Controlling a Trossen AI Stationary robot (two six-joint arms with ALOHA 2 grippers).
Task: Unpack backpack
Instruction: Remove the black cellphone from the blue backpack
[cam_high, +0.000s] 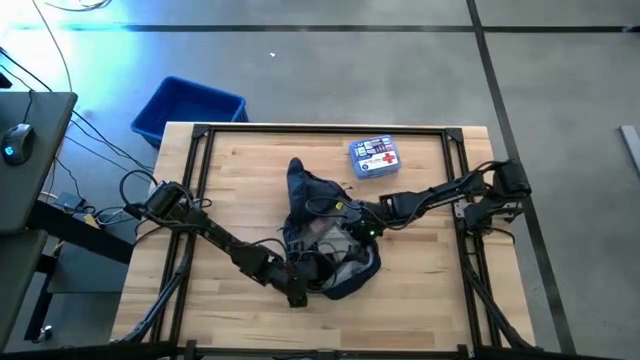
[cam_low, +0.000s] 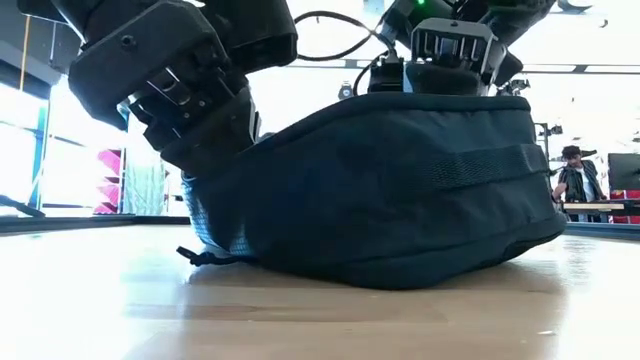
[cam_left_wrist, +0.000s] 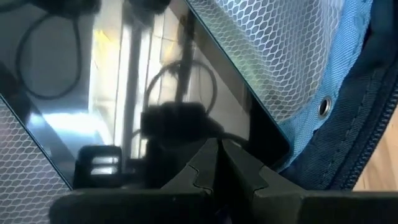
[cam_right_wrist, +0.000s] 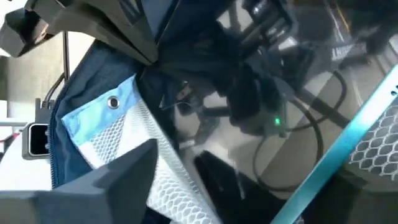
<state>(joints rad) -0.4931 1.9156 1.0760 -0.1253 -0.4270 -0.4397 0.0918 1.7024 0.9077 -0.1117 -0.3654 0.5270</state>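
The dark navy backpack (cam_high: 325, 235) lies open in the middle of the table, its rounded underside (cam_low: 400, 200) resting on the wood. Inside are a light blue mesh pocket (cam_left_wrist: 292, 56) and a glossy black flat panel (cam_left_wrist: 112, 93). My left gripper (cam_left_wrist: 219, 152) is shut and reaches into the opening at the backpack's near end (cam_high: 297, 285). My right gripper (cam_high: 352, 222) is at the opening from the right, over the mesh pocket (cam_right_wrist: 118, 134) and the panel (cam_right_wrist: 280, 93). In the low view the backpack's wall hides both grippers' tips. My left gripper's shut fingers (cam_left_wrist: 205, 165) point onto the glossy black panel's face (cam_left_wrist: 186, 134) inside the backpack, beside the mesh pocket's edge. I cannot tell whether they touch the panel or hover just above it.
A blue, white and red first-aid box (cam_high: 375, 157) lies on the table beyond the backpack. A bright blue bin (cam_high: 190, 108) stands on the floor past the table's far left corner. Bare wood shows to the backpack's left and right. A person (cam_low: 578, 180) stands in the room behind.
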